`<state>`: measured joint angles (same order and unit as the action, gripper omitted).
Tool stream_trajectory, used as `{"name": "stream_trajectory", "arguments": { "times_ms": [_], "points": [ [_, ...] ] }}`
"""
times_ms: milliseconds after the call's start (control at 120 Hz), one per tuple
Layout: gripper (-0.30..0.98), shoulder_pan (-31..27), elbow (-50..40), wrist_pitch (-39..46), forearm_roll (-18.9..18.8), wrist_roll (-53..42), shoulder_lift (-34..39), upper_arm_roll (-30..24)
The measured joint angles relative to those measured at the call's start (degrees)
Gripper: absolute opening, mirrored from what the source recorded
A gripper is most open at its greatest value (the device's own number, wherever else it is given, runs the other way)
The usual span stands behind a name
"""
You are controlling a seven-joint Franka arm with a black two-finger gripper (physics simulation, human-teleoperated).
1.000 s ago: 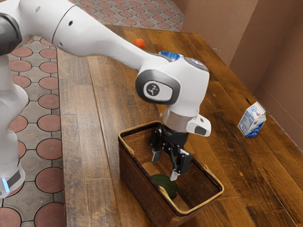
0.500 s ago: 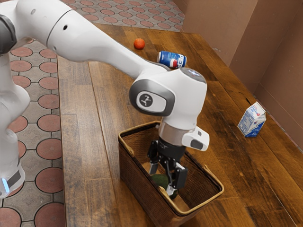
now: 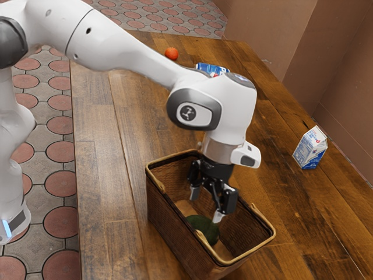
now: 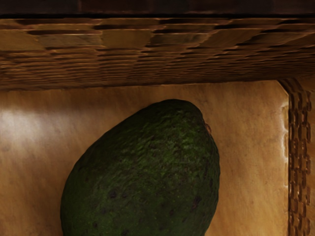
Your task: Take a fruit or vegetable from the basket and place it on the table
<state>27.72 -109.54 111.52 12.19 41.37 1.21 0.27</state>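
In the exterior view my gripper points down into the top of the wicker basket, its two fingers spread wide with nothing between them. Below the fingertips a dark green avocado lies on the basket's floor, partly hidden by the near rim and handle. The wrist view looks down on the avocado, lying on the light brown basket floor near a woven wall.
On the wooden table stands a blue and white carton, at the exterior view's right. Farther back are an orange fruit and a blue can, partly behind the arm. The basket's rim surrounds the gripper.
My gripper went down into the basket around the avocado, then came back up, still open. The avocado stays on the basket's floor.
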Motion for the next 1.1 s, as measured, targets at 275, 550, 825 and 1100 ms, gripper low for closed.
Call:
{"name": "stream_trajectory", "arguments": {
  "times_ms": [275,550,825,1100],
  "points": [
    [0.69,0.5,0.0,0.2,-0.1,0.2,-0.8,0.0],
    [0.69,2.2,-0.1,0.4,-0.2,0.2,-1.7,0.1],
    [0.69,4.4,-0.3,0.5,-0.6,-0.3,-1.7,0.9],
    [0.69,7.9,-0.7,0.5,-2.1,-1.4,-1.7,3.5]
  ]
}}
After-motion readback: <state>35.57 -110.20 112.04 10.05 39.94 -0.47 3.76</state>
